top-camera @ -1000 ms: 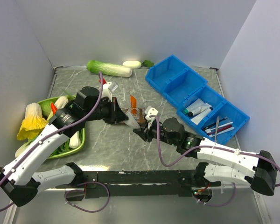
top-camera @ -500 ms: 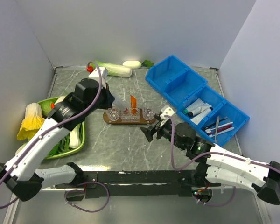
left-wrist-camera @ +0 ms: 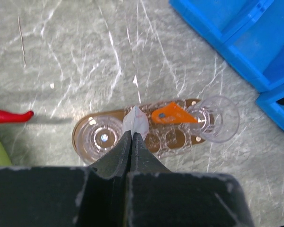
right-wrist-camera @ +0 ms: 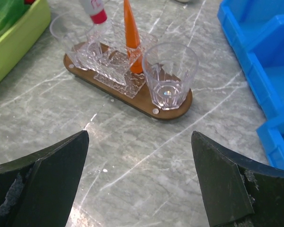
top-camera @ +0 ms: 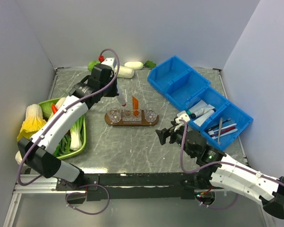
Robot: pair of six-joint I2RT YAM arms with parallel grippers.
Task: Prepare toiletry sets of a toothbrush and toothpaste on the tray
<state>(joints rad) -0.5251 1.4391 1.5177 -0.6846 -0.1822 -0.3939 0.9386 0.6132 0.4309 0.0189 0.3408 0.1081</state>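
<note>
The dark-brown tray [top-camera: 108, 119] [right-wrist-camera: 179, 110] [left-wrist-camera: 77, 135] lies mid-table, with a clear cup [top-camera: 151, 114] [right-wrist-camera: 169, 75] at each end and a cut-glass holder [right-wrist-camera: 111, 64] between them. The orange toothpaste [top-camera: 135, 102] [right-wrist-camera: 131, 30] [left-wrist-camera: 173, 115] stands upright in that holder. My left gripper [top-camera: 118, 96] [left-wrist-camera: 132, 134] hangs above the tray's left half. It is shut on the flat end of a white tube with a red cap [right-wrist-camera: 95, 8] [left-wrist-camera: 135, 123], cap pointing down. My right gripper [top-camera: 162, 137] [right-wrist-camera: 139, 158] is wide open and holds nothing, over bare table just short of the tray. A thin pale stick that looks like a toothbrush [top-camera: 219, 128] lies in the blue bin.
Blue bins [top-camera: 177, 80] stand at the right, holding white tubes [top-camera: 199, 111] and coloured sticks. A green dish [top-camera: 80, 142] of vegetables sits at the left, and a cabbage [top-camera: 125, 72] lies along the back wall. A red pepper [left-wrist-camera: 9, 115] shows left of the tray.
My right gripper opened wide and drew back from the tray toward the near right. My left arm swung to the far side and turned the white tube upright over the tray.
</note>
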